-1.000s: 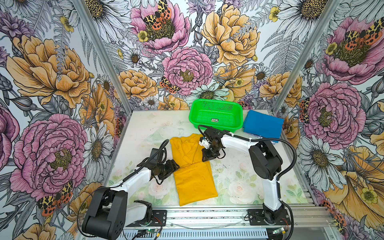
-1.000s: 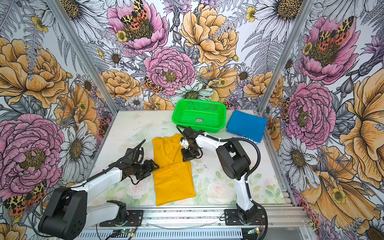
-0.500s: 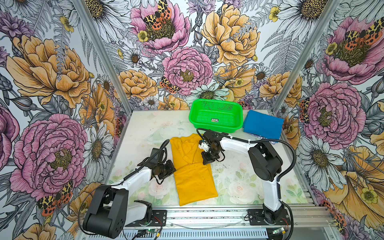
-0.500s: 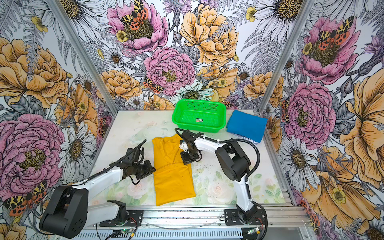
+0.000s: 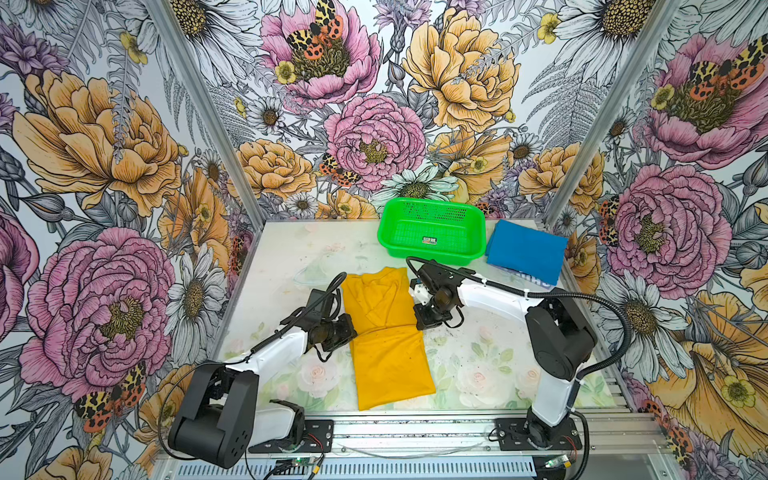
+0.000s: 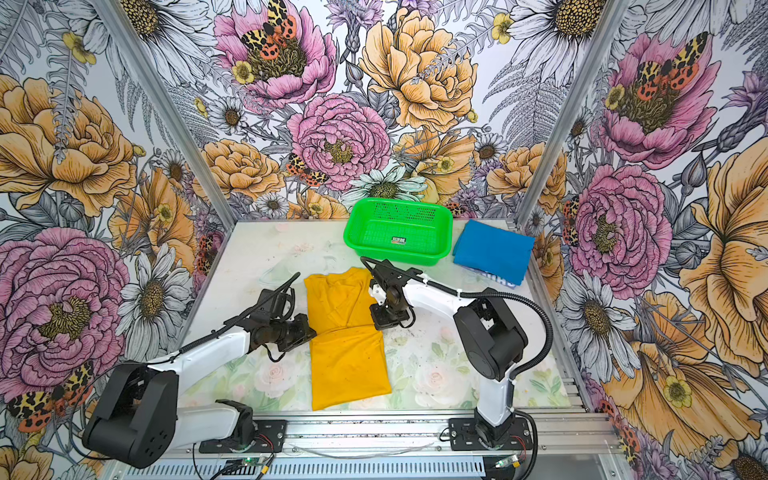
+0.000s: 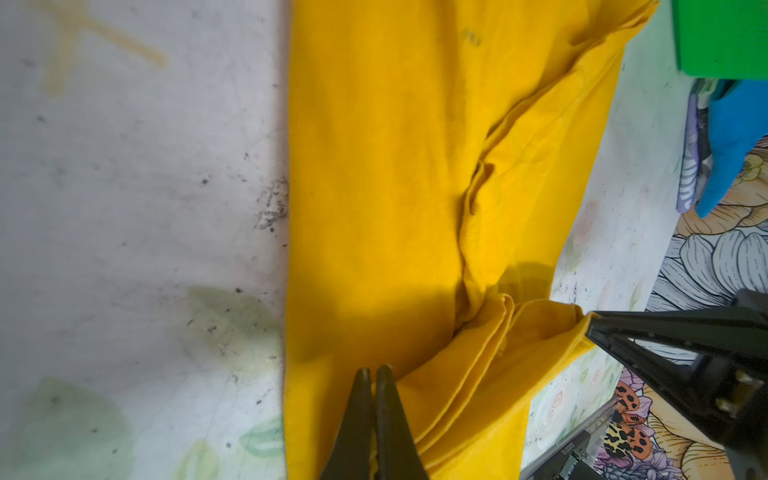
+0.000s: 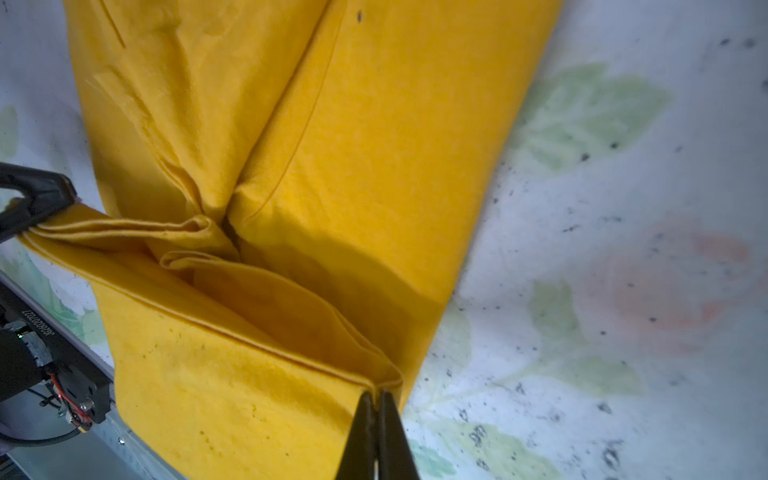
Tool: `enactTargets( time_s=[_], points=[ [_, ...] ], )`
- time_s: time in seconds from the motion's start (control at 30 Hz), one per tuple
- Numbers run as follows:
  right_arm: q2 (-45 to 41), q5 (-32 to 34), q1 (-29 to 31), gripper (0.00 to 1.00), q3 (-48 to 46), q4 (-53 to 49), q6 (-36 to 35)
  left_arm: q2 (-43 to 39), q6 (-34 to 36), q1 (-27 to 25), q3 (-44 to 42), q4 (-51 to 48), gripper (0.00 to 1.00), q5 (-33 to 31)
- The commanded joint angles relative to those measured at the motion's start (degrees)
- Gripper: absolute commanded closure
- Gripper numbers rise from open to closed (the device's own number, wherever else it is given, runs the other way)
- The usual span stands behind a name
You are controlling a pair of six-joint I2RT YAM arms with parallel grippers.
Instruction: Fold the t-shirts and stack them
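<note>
Floral-printed, flat tabletop [image 5: 291, 257], enclosed by flowered walls. The mustard-yellow, soft cloth t-shirt [image 5: 386, 353] is laid near the middle of it as a narrow strip. Its long axis runs from the near rail toward the far wall, with the collar end farthest away. The bright blue cloth t-shirt [image 5: 525, 249] is seen folded into a flat rectangle in the far right corner, well apart from the yellow one. The bright green perforated plastic basket [image 5: 457, 255] is set just beside the blue shirt and just beyond the yellow shirt's collar end.

The strip is flanked at about mid-length by both arms. The left gripper [image 7: 374, 372] is clenched on the left long edge. The right gripper [image 8: 376, 397] is clenched on the right long edge, where several layers are pinched together. Between the two tips the cloth is gathered into a raised crosswise ridge.

The step in hand is judged to be a crosswise fold that halves the strip. Neither arm is nearer, so an even lift is called for. If the fold is carried toward the collar, the basket's front wall is likely to stand in the way. Toward the rail, only bare tabletop is met.
</note>
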Motion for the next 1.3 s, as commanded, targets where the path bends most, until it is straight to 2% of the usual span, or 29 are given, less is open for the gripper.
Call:
enactTargets(
  time_s=[0.0,0.33,0.4,0.43,0.47,0.53,0.6,0.63,0.8,0.97,1.13,1.27],
  points=[
    [-0.4,2.3,-1.1,1.0,1.3,-0.2,0.3,1.1,1.2,0.1,1.5,0.8,1.0,-0.9],
    [4.7,0.8,-2.6,0.93,8.2,-0.4,-1.5,4.0,2.5,3.5,2.2,1.1,1.0,-0.7],
    [5.7,0.4,-2.6,0.84,9.6,-0.9,-1.8,3.9,2.6,4.4,1.7,1.1,1.0,-0.4],
    [6.0,0.6,-2.6,0.77,10.0,-1.1,-1.7,3.9,2.6,4.9,1.5,1.2,1.0,-0.5],
    [6.2,0.9,-2.6,0.66,10.2,-1.2,-1.8,4.0,2.8,5.3,1.2,1.1,0.92,-0.3],
    [5.5,1.2,-2.7,0.53,9.7,-1.4,-1.8,4.1,3.3,6.2,1.1,1.1,0.63,0.6],
    [3.8,1.9,-2.7,0.47,8.3,-1.5,-1.8,3.0,3.1,6.7,1.0,1.2,0.06,1.1],
    [2.5,1.9,-2.7,0.46,7.0,-1.5,-1.7,2.0,3.0,6.5,1.0,1.7,0.01,1.8],
    [-3.9,2.4,-1.0,0.43,-1.2,-1.1,-0.7,-2.7,1.5,5.2,-1.0,1.8,0.01,3.8],
    [-8.4,2.7,4.4,0.43,-8.8,0.3,2.2,-7.2,-2.9,0.3,-6.6,1.4,0.01,2.8],
    [-12.8,3.1,8.5,0.45,-15.7,2.5,5.7,-15.9,-9.2,-9.6,-11.7,-3.0,0.01,-2.9],
    [-15.8,2.5,12.8,0.49,-20.4,3.6,7.9,-24.8,-15.0,-17.6,-15.1,-9.1,0.05,-6.6]
  ],
)
